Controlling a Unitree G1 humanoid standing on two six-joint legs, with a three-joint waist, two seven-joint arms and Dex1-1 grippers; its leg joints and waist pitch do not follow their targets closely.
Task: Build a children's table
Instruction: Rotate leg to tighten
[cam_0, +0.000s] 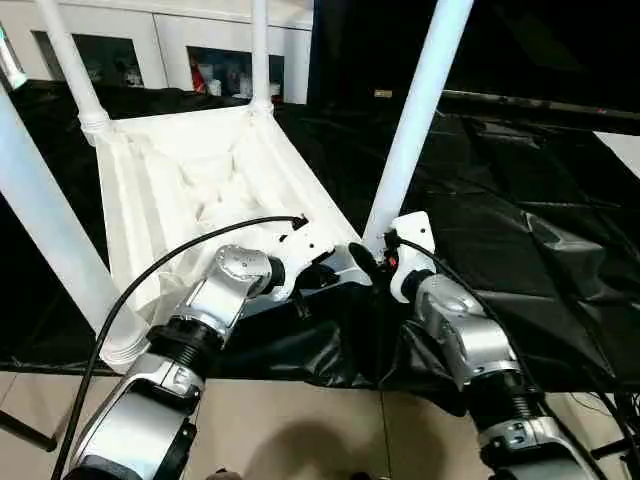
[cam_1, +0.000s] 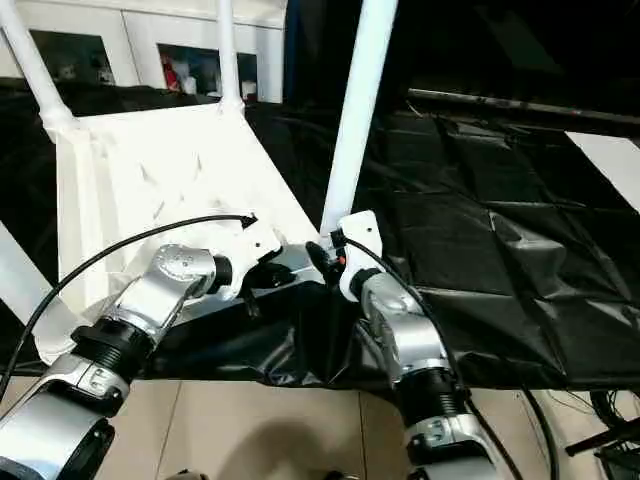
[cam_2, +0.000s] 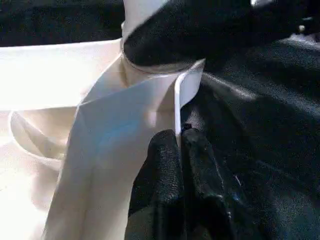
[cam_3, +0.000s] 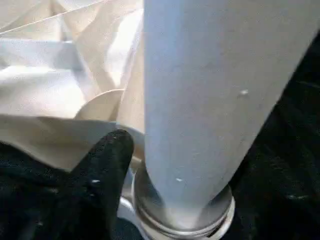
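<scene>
Head pair: high, looking forward and down over both forearms at the upturned table top (cam_0: 190, 190).
Left wrist: close on the top's near corner rim.
Right wrist: close on the near right leg (cam_3: 210, 100) base.
Shared: that corner socket (cam_3: 185, 220).

A black plastic sheet (cam_0: 520, 230) covers the work surface, creased and glossy, its near edge hanging over a tan tiled floor (cam_0: 300, 430). The white table top (cam_0: 200, 190) lies upside down directly on the sheet's left part, ribbed underside up, with white legs standing in its corner sockets. To the right of the table top the sheet is wrinkled into shallow folds.
</scene>
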